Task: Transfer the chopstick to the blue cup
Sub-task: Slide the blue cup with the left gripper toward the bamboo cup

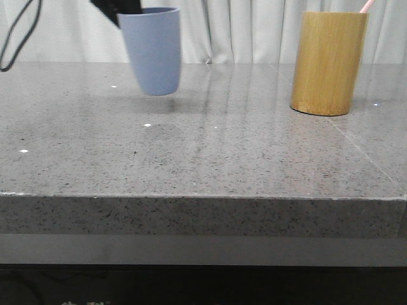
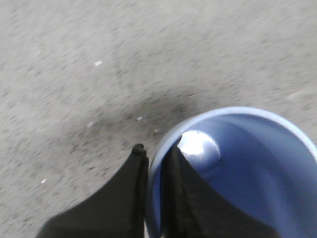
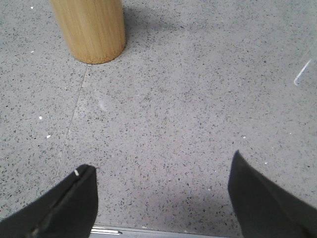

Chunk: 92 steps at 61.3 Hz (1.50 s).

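The blue cup (image 1: 152,49) hangs tilted above the table at the back left, lifted clear of its shadow. My left gripper (image 2: 154,151) is shut on its rim, one finger inside and one outside; the cup (image 2: 247,168) looks empty inside. In the front view only the gripper's dark body (image 1: 114,9) shows at the cup's top. A pale pink chopstick tip (image 1: 366,6) sticks out of the bamboo cylinder (image 1: 328,62) at the back right. My right gripper (image 3: 161,171) is open and empty over bare table, with the bamboo cylinder (image 3: 89,29) ahead of it.
The grey speckled stone table (image 1: 210,159) has its front edge near the camera. A white curtain (image 1: 241,32) hangs behind. A black cable (image 1: 16,38) loops at the far left. A seam in the tabletop (image 3: 74,114) runs from the cylinder's base.
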Available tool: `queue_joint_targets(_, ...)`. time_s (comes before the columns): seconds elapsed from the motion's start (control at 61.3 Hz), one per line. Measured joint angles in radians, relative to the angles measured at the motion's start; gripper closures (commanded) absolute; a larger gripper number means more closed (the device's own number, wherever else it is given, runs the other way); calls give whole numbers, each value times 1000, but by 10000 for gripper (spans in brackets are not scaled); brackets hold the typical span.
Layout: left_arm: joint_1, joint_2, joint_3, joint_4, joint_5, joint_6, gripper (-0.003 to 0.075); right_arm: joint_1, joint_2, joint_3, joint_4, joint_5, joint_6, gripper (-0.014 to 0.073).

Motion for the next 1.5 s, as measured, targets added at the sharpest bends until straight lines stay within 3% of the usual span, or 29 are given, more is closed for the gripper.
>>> queue_joint_targets(0.326, -79, 147, -208, -9, 80, 0, 739, 0, 0, 0, 0, 0, -2, 30)
queue_joint_targets(0.784, -105, 200, -241, -13, 81, 0, 732, 0, 0, 0, 0, -2, -2, 30)
queue_joint_targets(0.865, -105, 200, -241, -13, 81, 0, 669, 0, 0, 0, 0, -2, 0, 30)
queue_joint_targets(1.012, -105, 203, -241, -13, 81, 0, 449, 0, 0, 0, 0, -2, 0, 30)
queue_joint_targets(1.11, -105, 203, -241, -13, 77, 0, 357, 0, 0, 0, 0, -2, 0, 30)
queue_joint_targets(1.502, -105, 189, -241, -18, 74, 0, 409, 0, 0, 0, 2, -2, -2, 30)
